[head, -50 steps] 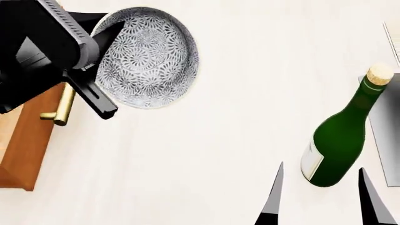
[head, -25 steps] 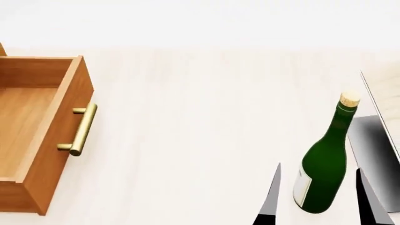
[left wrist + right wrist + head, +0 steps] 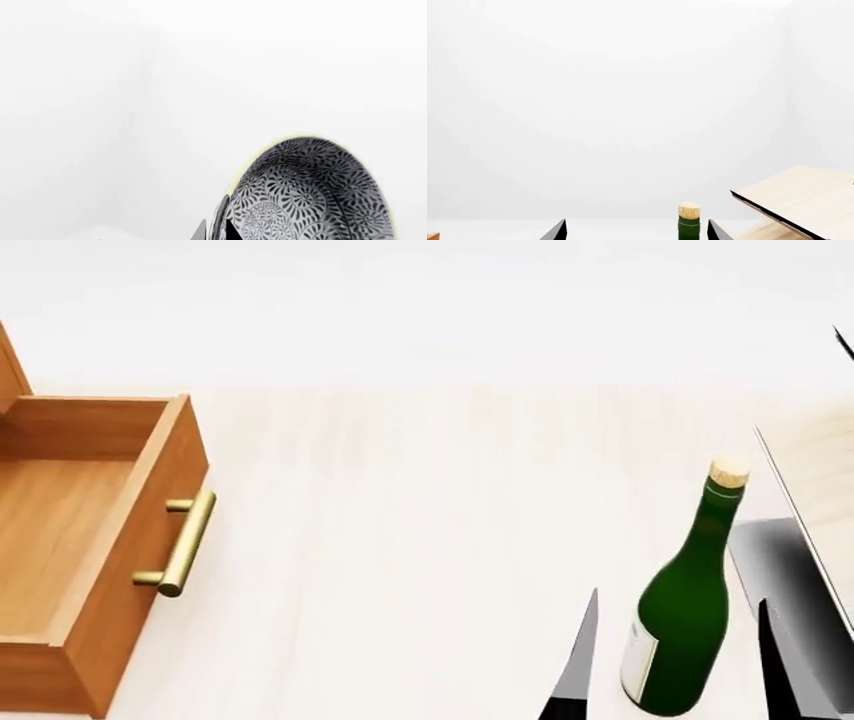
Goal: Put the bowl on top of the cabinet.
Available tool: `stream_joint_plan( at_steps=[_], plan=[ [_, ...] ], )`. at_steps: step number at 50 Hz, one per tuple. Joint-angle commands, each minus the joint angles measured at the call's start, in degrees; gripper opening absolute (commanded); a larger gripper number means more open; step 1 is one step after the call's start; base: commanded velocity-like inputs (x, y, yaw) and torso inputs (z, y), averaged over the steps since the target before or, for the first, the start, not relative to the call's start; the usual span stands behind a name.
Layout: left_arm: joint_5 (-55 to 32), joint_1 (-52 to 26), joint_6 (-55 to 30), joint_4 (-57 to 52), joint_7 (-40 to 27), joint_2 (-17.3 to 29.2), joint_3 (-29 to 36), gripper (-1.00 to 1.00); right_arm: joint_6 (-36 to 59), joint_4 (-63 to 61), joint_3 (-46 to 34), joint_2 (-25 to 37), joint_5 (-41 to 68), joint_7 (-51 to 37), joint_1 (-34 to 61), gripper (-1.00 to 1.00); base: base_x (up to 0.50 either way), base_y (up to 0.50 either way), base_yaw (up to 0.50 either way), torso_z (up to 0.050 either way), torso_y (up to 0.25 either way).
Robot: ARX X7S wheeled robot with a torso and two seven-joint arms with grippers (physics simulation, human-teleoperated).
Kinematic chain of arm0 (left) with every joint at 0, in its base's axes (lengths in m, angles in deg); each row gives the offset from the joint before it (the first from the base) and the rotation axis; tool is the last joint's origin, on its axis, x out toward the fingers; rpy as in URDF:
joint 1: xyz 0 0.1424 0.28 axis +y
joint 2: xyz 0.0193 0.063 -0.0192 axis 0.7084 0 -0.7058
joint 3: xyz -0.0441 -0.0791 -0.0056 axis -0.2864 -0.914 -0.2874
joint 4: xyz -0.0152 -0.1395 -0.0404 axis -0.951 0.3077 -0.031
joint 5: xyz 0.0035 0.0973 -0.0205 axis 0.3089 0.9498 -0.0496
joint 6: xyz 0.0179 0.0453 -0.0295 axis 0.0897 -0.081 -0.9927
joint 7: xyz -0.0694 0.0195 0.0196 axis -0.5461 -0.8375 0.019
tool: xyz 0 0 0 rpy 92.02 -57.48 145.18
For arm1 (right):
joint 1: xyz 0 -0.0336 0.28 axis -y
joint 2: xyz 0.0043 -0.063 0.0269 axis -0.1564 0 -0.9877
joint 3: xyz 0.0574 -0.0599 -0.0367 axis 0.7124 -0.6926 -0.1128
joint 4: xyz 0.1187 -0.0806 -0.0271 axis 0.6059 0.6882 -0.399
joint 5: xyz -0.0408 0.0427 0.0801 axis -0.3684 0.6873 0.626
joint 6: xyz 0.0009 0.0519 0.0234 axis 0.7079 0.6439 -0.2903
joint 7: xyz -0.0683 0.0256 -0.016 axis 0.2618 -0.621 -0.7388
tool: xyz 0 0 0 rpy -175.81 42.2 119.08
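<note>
Your left hand is gripping the bowl by its rim, up against blank white. Your right hand is hanging open short of the bottle; cabinet drawer is sitting open.

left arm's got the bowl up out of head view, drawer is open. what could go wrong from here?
1. The bowl is pinched only at its rim by the left gripper, so it could slip or tilt.
2. The head view shows neither bowl nor cabinet top, so placement may be misjudged.
3. The cabinet drawer is open below; a dropped bowl could land inside.
</note>
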Motion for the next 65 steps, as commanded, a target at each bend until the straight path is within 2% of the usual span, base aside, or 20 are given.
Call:
stream_joint_plan(
  at_steps=[1,4,8,18,19,23,29,36,39,44,55,60,65],
  plan=[
    [2.4,-2.6,3.0,7.2,-5.6,2.2,-4.7,-1.00,0.1,0.0,-0.1,0.2,0.1,-0.2,0.0,1.00,0.00,0.00,0.00,-0.009,0.191],
    [2.7,-2.5,3.7,7.5,-5.4,2.9,-4.8,-1.00,0.1,0.1,-0.1,0.2,0.2,-0.3,0.1,1.00,0.00,0.00,0.00,-0.003,0.064],
    [2.1,-2.6,5.4,8.2,-9.9,3.5,-9.2,-1.00,0.2,0.3,-0.2,0.2,0.2,-0.4,0.3,1.00,0.00,0.00,0.00,0.000,0.000],
    [-1.7,-3.3,4.5,8.1,-13.0,5.0,-16.2,-1.00,0.1,0.5,-0.6,0.3,-0.2,-0.5,0.4,1.00,0.00,0.00,0.00,0.000,0.000],
    [-2.8,-3.0,4.5,8.4,-15.5,5.4,-19.1,-1.00,0.0,0.6,-0.6,0.3,-0.2,-0.5,0.3,1.00,0.00,0.00,0.00,0.000,0.000],
    [-5.6,-1.0,2.3,4.8,-19.3,6.1,-24.0,-1.00,-0.3,1.0,-0.9,0.2,-0.6,-0.6,0.4,1.00,0.00,0.00,0.00,0.000,0.000],
    [-8.0,1.5,-0.2,2.1,-21.4,6.8,-27.5,-1.00,-0.4,1.4,-1.3,0.2,-1.1,-0.7,0.5,1.00,0.00,0.00,0.00,0.000,0.000],
    [-9.0,5.5,1.0,3.2,-23.6,7.3,-32.3,-1.00,-0.4,1.4,-1.4,0.4,-1.1,-0.7,0.5,1.00,0.00,0.00,0.00,0.000,0.000],
    [-8.6,6.5,1.3,4.6,-23.7,7.5,-32.6,-1.00,-0.5,1.6,-1.5,0.4,-1.2,-0.8,0.6,1.00,0.00,0.00,0.00,0.000,0.000],
    [-7.3,6.9,1.2,6.7,-21.1,7.5,-29.5,-1.00,-0.5,1.9,-1.8,0.4,-1.5,-0.9,0.8,1.00,0.00,0.00,0.00,0.000,0.000],
    [-5.9,0.3,-3.2,20.3,-20.5,6.2,-26.1,-1.00,-0.9,2.1,-1.9,0.5,-1.6,-1.0,0.6,1.00,0.00,0.00,0.00,0.000,0.000],
    [-3.6,-2.4,-2.4,25.3,-20.2,5.7,-23.6,-1.00,-0.8,2.1,-2.1,0.5,-1.8,-1.2,0.7,1.00,0.00,0.00,0.00,0.000,0.000],
    [-0.3,-5.6,2.5,32.0,-17.8,5.3,-20.5,-1.00,-0.7,2.3,-2.1,0.6,-1.6,-1.2,0.9,1.00,0.00,0.00,0.00,0.000,0.000]
  ],
)
